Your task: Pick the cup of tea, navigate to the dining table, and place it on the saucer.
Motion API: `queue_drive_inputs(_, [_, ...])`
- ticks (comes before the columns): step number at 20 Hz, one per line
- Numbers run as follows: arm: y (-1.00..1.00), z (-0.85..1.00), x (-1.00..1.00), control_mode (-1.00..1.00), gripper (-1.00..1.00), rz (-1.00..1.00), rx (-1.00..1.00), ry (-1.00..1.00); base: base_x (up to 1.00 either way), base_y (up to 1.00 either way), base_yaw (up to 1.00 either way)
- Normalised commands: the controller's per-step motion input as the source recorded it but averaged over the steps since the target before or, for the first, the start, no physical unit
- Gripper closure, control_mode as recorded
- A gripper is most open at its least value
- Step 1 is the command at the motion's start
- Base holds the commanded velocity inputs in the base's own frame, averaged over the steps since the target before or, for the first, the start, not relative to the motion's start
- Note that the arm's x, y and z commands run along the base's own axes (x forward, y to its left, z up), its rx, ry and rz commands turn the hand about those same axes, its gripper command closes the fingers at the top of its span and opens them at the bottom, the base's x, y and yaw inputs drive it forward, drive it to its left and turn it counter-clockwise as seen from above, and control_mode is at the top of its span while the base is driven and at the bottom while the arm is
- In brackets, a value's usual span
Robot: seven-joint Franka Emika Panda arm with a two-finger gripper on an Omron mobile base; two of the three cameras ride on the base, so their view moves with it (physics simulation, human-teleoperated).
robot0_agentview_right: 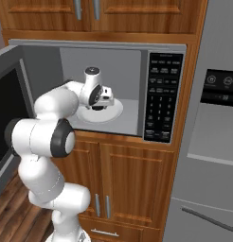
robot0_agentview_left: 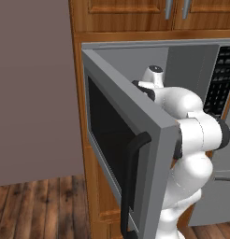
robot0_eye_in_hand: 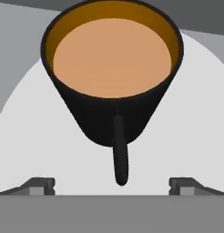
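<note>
One cup of tea [robot0_eye_in_hand: 111,77] stands on the white round turntable plate [robot0_eye_in_hand: 196,136] inside the open microwave [robot0_agentview_right: 132,71]; the black cup is filled near its rim with orange-brown liquid, and its loop handle points to 6 o'clock in the hand view, straight at the camera. The gripper [robot0_eye_in_hand: 112,185] hangs just short of that handle with its fingers [robot0_eye_in_hand: 41,185] spread wide, one at 7 o'clock and one at 5 o'clock, nothing between them. In the right base view the hand reaches into the cavity above the plate, with grey walls close on each side and the ceiling near above it. The microwave door [robot0_agentview_left: 131,154] swings out wide toward 4 to 5 o'clock in the left base view. The keypad panel [robot0_agentview_right: 162,94] carries small markings too blurred to read.
</note>
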Motion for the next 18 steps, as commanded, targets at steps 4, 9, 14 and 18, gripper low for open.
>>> queue_drive_inputs(4, [0.0,-0.38,0.44,-1.0,-1.0,0.0,0.0,0.0,0.0,0.0,0.0])
queue_drive_inputs(9, [0.0,-0.22,0.11,-1.0,-1.0,0.0,0.0,-0.01,0.0,0.0,0.0])
queue_drive_inputs(14, [0.0,0.0,0.0,-1.0,-1.0,0.0,0.0,-0.08,0.0,0.0,0.0])
queue_drive_inputs(18, [0.0,-0.07,0.0,-1.0,-1.0,0.0,0.0,-0.01,0.0,0.0,0.0])
